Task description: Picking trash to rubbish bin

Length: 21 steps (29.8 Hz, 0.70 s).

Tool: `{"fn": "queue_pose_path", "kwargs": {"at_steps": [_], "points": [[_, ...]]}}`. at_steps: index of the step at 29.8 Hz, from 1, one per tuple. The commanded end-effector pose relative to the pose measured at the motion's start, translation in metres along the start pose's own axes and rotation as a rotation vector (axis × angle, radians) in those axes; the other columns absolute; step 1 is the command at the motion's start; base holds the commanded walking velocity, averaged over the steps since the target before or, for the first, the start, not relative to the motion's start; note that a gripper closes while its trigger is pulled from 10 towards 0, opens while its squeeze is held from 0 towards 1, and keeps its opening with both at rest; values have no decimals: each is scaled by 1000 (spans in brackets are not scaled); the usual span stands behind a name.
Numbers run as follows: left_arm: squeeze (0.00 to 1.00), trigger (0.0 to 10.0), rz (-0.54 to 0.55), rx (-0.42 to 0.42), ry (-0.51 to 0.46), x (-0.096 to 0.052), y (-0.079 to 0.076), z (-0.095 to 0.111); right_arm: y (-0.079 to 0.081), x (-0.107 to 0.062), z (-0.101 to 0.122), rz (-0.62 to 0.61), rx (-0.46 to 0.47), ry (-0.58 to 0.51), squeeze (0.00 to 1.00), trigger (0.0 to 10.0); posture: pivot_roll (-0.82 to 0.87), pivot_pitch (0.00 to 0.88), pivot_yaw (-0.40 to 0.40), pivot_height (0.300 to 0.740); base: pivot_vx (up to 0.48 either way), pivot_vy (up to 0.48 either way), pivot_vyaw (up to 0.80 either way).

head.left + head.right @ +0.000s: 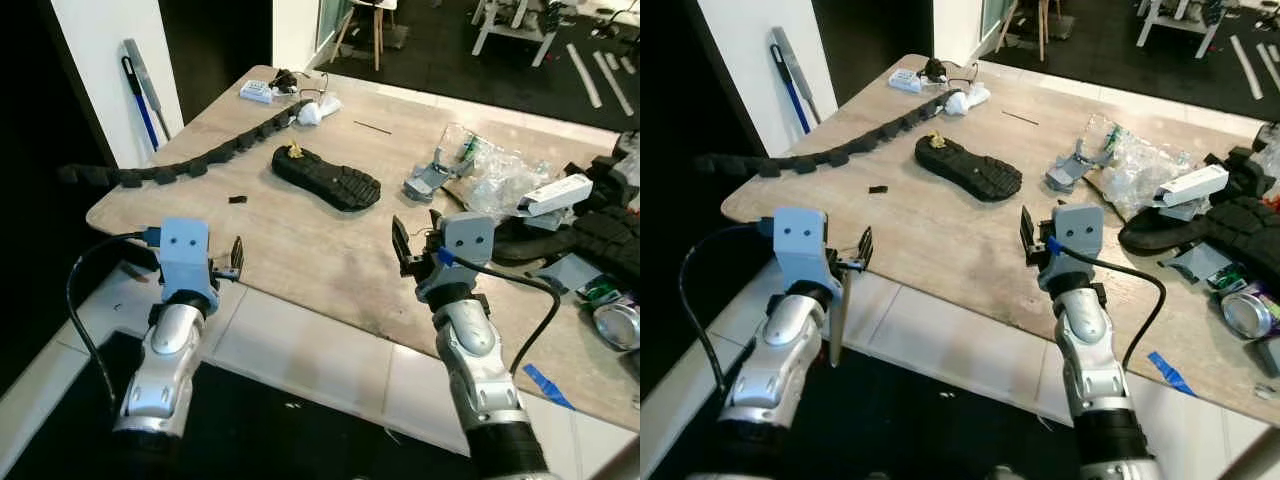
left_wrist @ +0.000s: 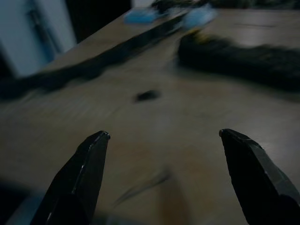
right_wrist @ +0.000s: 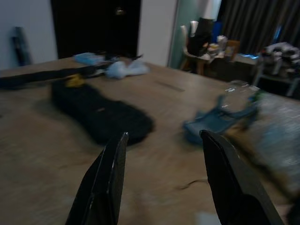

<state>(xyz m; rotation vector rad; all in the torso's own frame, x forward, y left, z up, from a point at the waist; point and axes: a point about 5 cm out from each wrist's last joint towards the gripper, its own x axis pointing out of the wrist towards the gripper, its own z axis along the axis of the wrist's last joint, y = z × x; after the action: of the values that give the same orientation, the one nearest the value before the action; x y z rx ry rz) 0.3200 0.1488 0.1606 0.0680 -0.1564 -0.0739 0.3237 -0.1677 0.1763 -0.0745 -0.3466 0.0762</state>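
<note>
Trash lies across a wooden table (image 1: 300, 250): a black shoe sole (image 1: 327, 177) in the middle, a long black segmented strip (image 1: 190, 160) to the left, and a small black scrap (image 1: 237, 199). Farther back lies a crumpled white tissue (image 1: 318, 110). On the right are a grey plastic piece (image 1: 425, 180), a clear plastic bag (image 1: 490, 170), a white box (image 1: 555, 193) and a crushed can (image 1: 617, 322). My left gripper (image 1: 237, 255) is open at the table's near left edge, holding nothing. My right gripper (image 1: 415, 240) is open over the near tabletop, pointing toward the sole (image 3: 101, 115).
Black padded items (image 1: 600, 235) are heaped at the right edge, with blue tape (image 1: 548, 385) near the front. A blue-handled tool (image 1: 145, 90) leans on the white wall at the left. A small white device (image 1: 257, 92) sits at the far corner. White floor tiles (image 1: 300, 350) lie below the table edge.
</note>
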Motion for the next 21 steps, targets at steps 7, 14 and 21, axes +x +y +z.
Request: {"fn": "queue_pose_path", "kwargs": {"at_steps": [7, 14, 21], "points": [[0, 10000, 2, 24, 15, -2, 4, -5, -4, 1, -2, -6, 20, 17, 0, 10000, -5, 127, -34, 740, 293, 0, 0], [0, 10000, -1, 25, 15, -3, 4, -5, -4, -1, -3, -5, 26, 20, 0, 10000, 0, 119, -35, 740, 293, 0, 0], [0, 10000, -3, 29, 13, -2, 5, -4, -4, 1, -3, -4, 29, 17, 0, 10000, 2, 114, -35, 740, 296, 0, 0]]}}
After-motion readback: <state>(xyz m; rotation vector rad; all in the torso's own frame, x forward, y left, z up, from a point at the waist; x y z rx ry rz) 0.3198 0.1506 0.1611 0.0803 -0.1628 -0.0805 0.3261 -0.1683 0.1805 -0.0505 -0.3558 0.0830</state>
